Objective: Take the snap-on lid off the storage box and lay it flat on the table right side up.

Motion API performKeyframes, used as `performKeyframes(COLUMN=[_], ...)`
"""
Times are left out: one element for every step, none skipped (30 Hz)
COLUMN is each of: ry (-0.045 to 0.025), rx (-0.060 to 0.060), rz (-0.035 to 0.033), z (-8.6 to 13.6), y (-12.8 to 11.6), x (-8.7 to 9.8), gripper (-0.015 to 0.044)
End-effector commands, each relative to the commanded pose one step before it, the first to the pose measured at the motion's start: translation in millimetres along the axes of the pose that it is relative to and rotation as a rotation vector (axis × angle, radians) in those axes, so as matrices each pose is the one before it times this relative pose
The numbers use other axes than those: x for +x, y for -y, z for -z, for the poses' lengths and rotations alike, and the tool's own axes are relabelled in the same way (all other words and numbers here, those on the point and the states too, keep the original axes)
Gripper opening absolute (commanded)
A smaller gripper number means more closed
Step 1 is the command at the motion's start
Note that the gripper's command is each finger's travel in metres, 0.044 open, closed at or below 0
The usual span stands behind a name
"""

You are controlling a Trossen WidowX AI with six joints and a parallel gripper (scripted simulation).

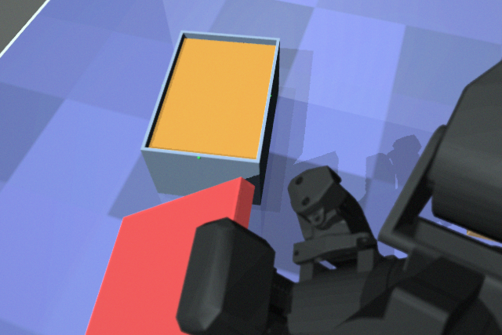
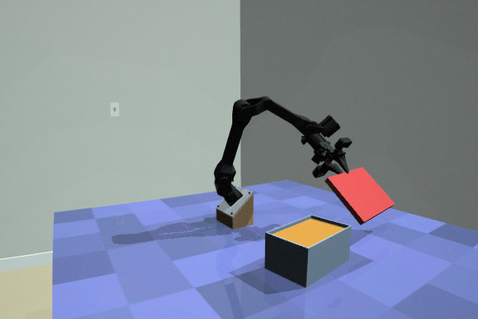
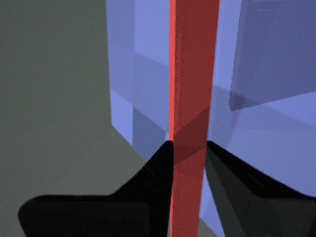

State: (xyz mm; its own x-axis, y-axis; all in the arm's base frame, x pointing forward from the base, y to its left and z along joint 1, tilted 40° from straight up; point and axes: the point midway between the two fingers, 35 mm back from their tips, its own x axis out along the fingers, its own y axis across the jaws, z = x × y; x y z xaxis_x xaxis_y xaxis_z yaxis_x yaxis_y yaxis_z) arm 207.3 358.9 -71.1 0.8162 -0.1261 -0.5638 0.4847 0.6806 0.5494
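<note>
The red lid (image 1: 161,258) (image 2: 361,196) (image 3: 194,64) is off the box and held in the air, steeply tilted. My gripper (image 2: 346,172) (image 3: 188,147) is shut on one edge of it, with a fingertip on each side in the wrist view. In the exterior view the lid hangs from the fingertips, above and behind the box's right end, apart from it. The grey-blue storage box (image 1: 194,175) (image 2: 330,255) stands upright and open on the table, and an orange surface (image 1: 214,96) (image 2: 311,232) shows inside its rim. The fingertips are hidden in the top view.
The blue checkered table (image 1: 356,60) (image 2: 154,269) carries the box and my arm's wooden base (image 2: 243,215), which stands behind and left of the box in the exterior view. A table edge runs across the upper left of the top view. Walls stand behind the table.
</note>
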Motion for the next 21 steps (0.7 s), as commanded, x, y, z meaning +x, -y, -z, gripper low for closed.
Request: performKeyframes(ry=[0.00636,0.00002,0.00002,0.00002,0.00002,0.00002,0.00002,0.00002,0.00002,0.00002,0.00002,0.00002,0.00002,0.00002,0.00002,0.00002,0.00002,0.00002,0.00002,0.00002,0.00002], rx=[-0.0046,0.0000,0.0000,0.0000,0.0000,0.0000,0.0000,0.0000,0.0000,0.0000,0.0000,0.0000,0.0000,0.0000,0.0000,0.0000,0.0000,0.0000,0.0000,0.0000,0.0000], rz=[-0.00409,-0.00001,-0.00001,-0.00001,-0.00001,-0.00001,-0.00001,-0.00001,-0.00001,-0.00001,-0.00001,-0.00001,-0.00001,-0.00001,-0.00001,-0.00001,-0.00001,-0.00001,-0.00001,-0.00001,-0.00001], z=[-1.36,0.00,0.00,0.00,0.00,-0.01,-0.01,-0.01,-0.01,-0.01,-0.01,-0.01,-0.01,-0.01,-0.01,-0.01,-0.01,-0.01,-0.01,-0.01,-0.01], y=[2.64,0.61,0.61,0.61,0.61,0.61,0.61,0.61,0.61,0.61,0.61,0.61,0.61,0.61,0.61,0.61,0.61,0.61,0.61,0.61,0.61], x=[1.93,0.52,0.52,0.52,0.52,0.52,0.52,0.52,0.52,0.52,0.52,0.52,0.52,0.52,0.52,0.52,0.52,0.52,0.52,0.52,0.52], gripper=[0.0000,0.0000,0.0000,0.0000,0.0000,0.0000,0.0000,0.0000,0.0000,0.0000,0.0000,0.0000,0.0000,0.0000,0.0000,0.0000,0.0000,0.0000,0.0000,0.0000,0.0000])
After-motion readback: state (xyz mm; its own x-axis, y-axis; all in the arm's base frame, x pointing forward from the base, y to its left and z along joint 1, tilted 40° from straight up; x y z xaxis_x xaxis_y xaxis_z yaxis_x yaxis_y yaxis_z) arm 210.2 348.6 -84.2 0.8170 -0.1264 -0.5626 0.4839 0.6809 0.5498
